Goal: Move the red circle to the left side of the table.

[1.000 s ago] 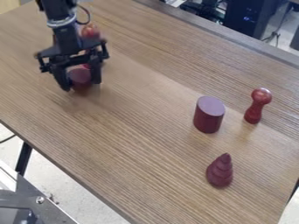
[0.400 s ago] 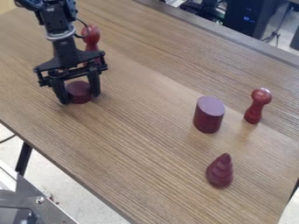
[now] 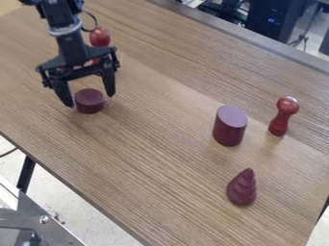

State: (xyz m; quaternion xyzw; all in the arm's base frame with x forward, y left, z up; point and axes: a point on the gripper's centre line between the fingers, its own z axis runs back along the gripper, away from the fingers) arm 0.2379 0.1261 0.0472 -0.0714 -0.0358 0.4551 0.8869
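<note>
Claw (image 3: 90, 100): has just spread apart and risen slightly.
Red disc (image 3: 89, 102): rests released at ten o'clock.
Table (image 3: 160, 158): left side seemingly reached; task likely complete.

Red disc (image 3: 89, 102) was up in the gripper (image 3: 89, 101) at first, now down on the table (image 3: 160, 144), camera side of the far round-headed peg (image 3: 99, 36). Gripper has since let go: fingers spread wider, off the disc's sides, and raised slightly.
</note>
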